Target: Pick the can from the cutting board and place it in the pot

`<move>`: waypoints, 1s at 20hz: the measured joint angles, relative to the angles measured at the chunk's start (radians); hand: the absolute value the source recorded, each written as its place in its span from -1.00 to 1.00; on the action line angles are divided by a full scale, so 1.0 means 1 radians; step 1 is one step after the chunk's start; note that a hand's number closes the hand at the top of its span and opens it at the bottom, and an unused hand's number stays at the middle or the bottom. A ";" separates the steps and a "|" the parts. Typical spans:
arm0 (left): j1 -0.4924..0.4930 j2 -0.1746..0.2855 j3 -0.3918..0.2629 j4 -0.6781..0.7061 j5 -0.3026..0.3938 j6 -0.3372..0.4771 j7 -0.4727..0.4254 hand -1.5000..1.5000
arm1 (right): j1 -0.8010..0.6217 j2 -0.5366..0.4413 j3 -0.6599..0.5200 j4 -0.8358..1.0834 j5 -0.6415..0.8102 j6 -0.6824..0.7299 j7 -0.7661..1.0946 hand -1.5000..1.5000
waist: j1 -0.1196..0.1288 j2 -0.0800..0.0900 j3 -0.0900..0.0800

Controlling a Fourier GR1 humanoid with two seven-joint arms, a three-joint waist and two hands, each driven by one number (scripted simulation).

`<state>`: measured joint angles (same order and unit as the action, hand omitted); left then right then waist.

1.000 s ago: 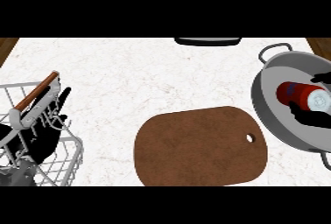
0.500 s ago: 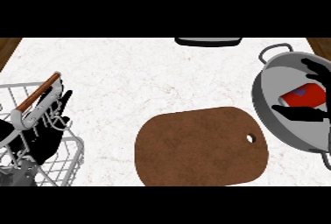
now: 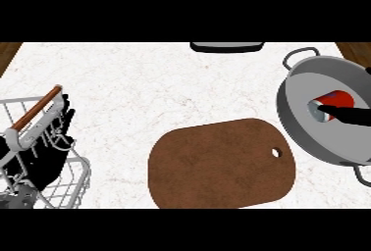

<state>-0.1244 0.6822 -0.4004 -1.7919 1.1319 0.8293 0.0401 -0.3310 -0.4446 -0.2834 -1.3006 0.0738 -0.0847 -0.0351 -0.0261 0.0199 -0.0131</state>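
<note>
A red can [image 3: 341,100] with a grey end lies on its side inside the grey two-handled pot [image 3: 293,115] at the right edge. Only a straight black finger of my right hand [image 3: 349,114] shows, reaching in from the right and lying across the can's lower side; another bit of the hand peeks in higher up at the edge. The fingers are spread and not curled round the can. The brown cutting board [image 3: 221,164] lies bare in the lower middle. My left hand [image 3: 45,147] rests open at the far left, fingers up, behind a wire basket.
A wire basket [image 3: 72,171] with a wooden handle [image 3: 39,111] stands at the lower left, in front of my left hand. A dark object [image 3: 226,46] sits at the counter's far edge. White marble counter stretches between basket, board and pot.
My right hand has let go of the can inside the pot and drawn back to the right, so the can now shows lying on the pot's floor. The left hand stayed still.
</note>
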 measured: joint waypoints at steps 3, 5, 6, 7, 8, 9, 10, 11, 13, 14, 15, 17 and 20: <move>0.016 0.015 0.001 -0.011 0.019 -0.017 0.006 0.00 | 0.003 -0.026 -0.052 0.042 -0.059 0.048 -0.043 -1.00 | -0.009 -0.001 -0.001; 0.025 0.022 0.001 -0.015 0.025 -0.023 0.014 0.00 | 0.009 -0.048 -0.083 0.070 -0.094 0.086 -0.066 -1.00 | -0.015 -0.001 0.000; 0.030 0.028 0.002 -0.017 0.028 -0.025 0.021 0.00 | 0.014 -0.060 -0.096 0.083 -0.110 0.109 -0.078 -1.00 | -0.019 -0.002 0.000; 0.032 0.032 0.000 -0.019 0.029 -0.029 0.026 0.00 | 0.018 -0.076 -0.110 0.097 -0.126 0.132 -0.087 -1.00 | -0.020 -0.002 0.000; 0.035 0.036 -0.001 -0.020 0.031 -0.032 0.030 0.00 | 0.019 -0.090 -0.124 0.112 -0.141 0.153 -0.096 -1.00 | -0.022 -0.002 0.000; 0.038 0.040 -0.002 -0.022 0.031 -0.037 0.033 0.00 | 0.023 -0.103 -0.136 0.126 -0.154 0.174 -0.107 -1.00 | -0.023 -0.003 0.000; 0.043 0.044 -0.003 -0.024 0.032 -0.041 0.037 0.00 | 0.027 -0.116 -0.146 0.138 -0.165 0.195 -0.117 -1.00 | -0.025 -0.003 0.001; 0.045 0.047 -0.004 -0.026 0.031 -0.046 0.041 0.00 | 0.031 -0.133 -0.157 0.154 -0.177 0.219 -0.125 -1.00 | -0.025 -0.003 0.001; 0.051 0.052 -0.006 -0.029 0.028 -0.061 0.049 0.00 | 0.036 -0.163 -0.180 0.181 -0.200 0.262 -0.143 -1.00 | -0.027 -0.003 0.001; 0.054 0.056 -0.008 -0.030 0.027 -0.069 0.052 0.00 | 0.039 -0.177 -0.190 0.196 -0.208 0.280 -0.154 -1.00 | -0.027 -0.003 0.001; 0.057 0.061 -0.011 -0.033 0.026 -0.077 0.058 0.00 | 0.046 -0.189 -0.199 0.208 -0.216 0.298 -0.166 -1.00 | -0.027 -0.003 0.001; 0.061 0.071 -0.018 -0.037 0.017 -0.090 0.073 0.00 | 0.057 -0.212 -0.213 0.235 -0.226 0.333 -0.190 -1.00 | -0.027 -0.003 0.002; 0.063 0.088 -0.036 -0.039 -0.011 -0.110 0.087 0.00 | 0.068 -0.247 -0.234 0.279 -0.237 0.376 -0.219 -1.00 | -0.020 -0.001 0.004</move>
